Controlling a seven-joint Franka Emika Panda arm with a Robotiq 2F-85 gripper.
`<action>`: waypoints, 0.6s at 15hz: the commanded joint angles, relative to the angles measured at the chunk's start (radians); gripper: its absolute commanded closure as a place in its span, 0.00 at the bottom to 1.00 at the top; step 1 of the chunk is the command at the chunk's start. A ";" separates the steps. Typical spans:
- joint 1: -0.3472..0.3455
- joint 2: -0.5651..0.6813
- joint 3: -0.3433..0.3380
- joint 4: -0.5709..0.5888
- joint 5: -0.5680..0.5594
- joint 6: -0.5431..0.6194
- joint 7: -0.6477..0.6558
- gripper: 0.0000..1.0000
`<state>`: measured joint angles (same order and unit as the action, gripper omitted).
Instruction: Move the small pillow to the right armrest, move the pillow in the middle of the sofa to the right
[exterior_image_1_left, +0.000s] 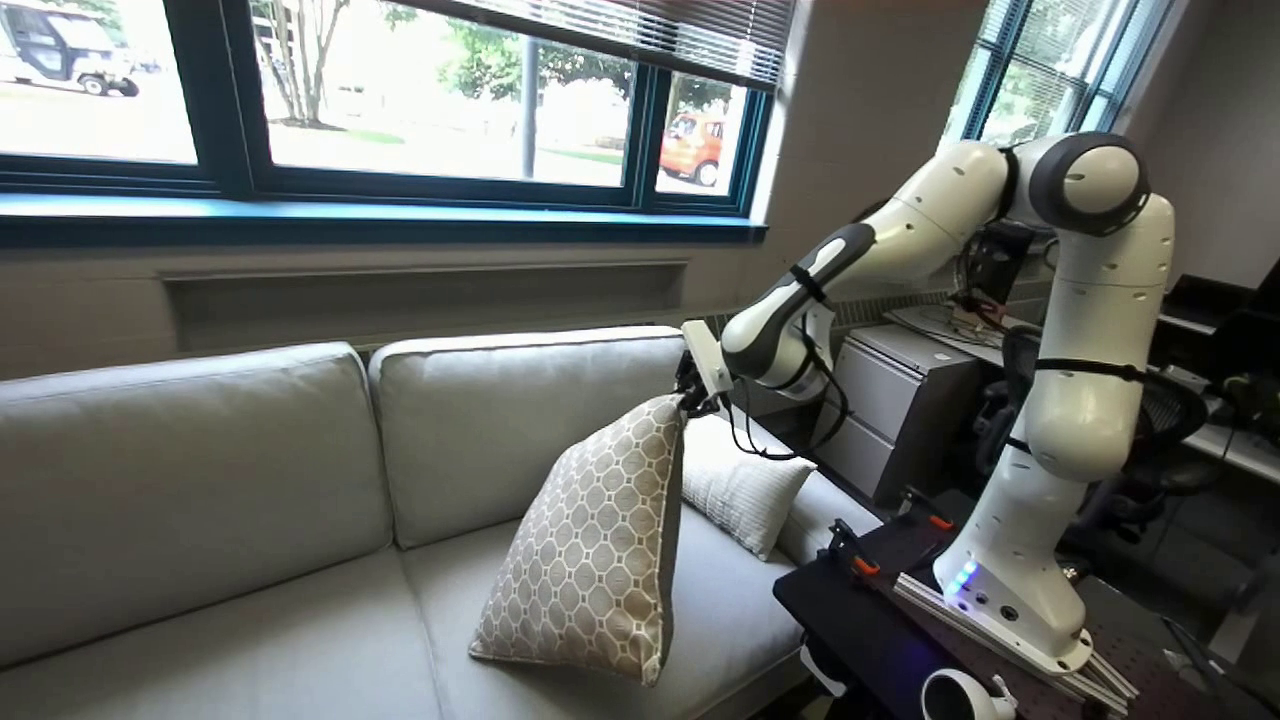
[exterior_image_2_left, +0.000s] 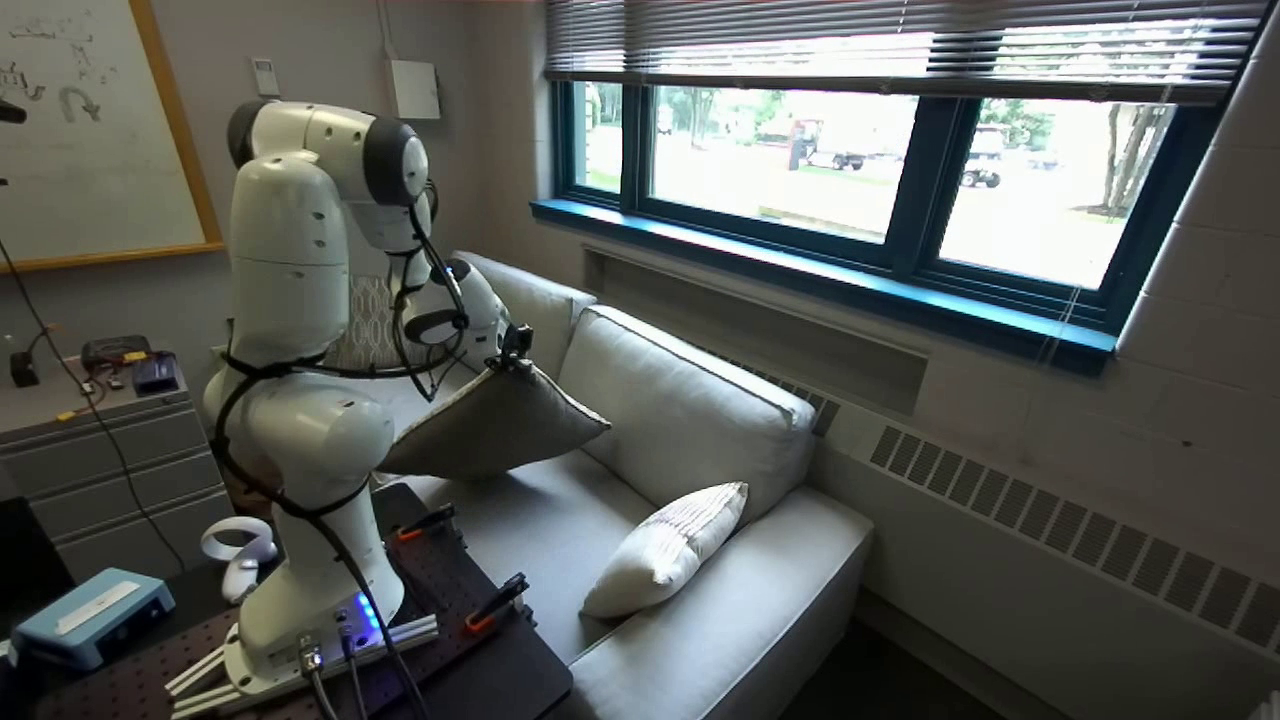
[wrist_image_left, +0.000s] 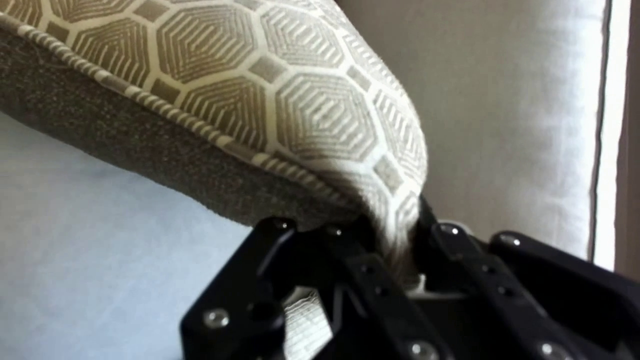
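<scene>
Pinching 1 corner of a patterned pillow (exterior_image_1_left: 585, 540), the gripper (wrist_image_left: 397, 230) of 1 white robot arm (exterior_image_1_left: 1095, 330) holds it over the seat (exterior_image_1_left: 735, 610) of a light gray sofa (exterior_image_1_left: 150, 640), jaws drawn tight on the bunched fabric. In all, 3 pillows show: the patterned pillow in the grip, 1 small white pillow (exterior_image_2_left: 668, 552) just beside the armrest (exterior_image_2_left: 735, 620), and 1 gray-and-white pillow (exterior_image_2_left: 365, 325), partly hidden behind the robot arm in an exterior view. The patterned pillow is in front of 1 of the 2 back cushions (exterior_image_1_left: 530, 430) seen in both exterior views and apart from the small white pillow. Its held corner points up toward the gripper; from there the long axis slants steeply down and left to a lower corner (exterior_image_1_left: 495, 640) in an exterior view, patterned face toward the camera. In an exterior view its plain dark side (exterior_image_2_left: 490, 430) faces out, spread wide below the grip, and in the wrist view it stretches from the jaws toward the upper left. Whether its lower edge touches the seat cannot be told. The small white pillow tilts, its long axis running along the armrest, 1 corner raised toward a back cushion. The black table (exterior_image_1_left: 830, 600) bears 2 clamps (exterior_image_1_left: 855, 550) with orange parts and 1 white controller (exterior_image_1_left: 950, 695).
</scene>
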<state>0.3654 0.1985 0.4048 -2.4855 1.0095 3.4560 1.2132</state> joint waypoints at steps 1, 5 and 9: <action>-0.007 -0.241 0.040 -0.193 0.096 -0.004 0.067 0.97; 0.046 -0.407 0.032 -0.330 0.240 -0.040 0.077 0.97; 0.037 -0.377 0.041 -0.315 0.396 0.017 -0.109 0.98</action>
<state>0.4151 -0.1391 0.4309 -2.8004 1.3202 3.4418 1.1989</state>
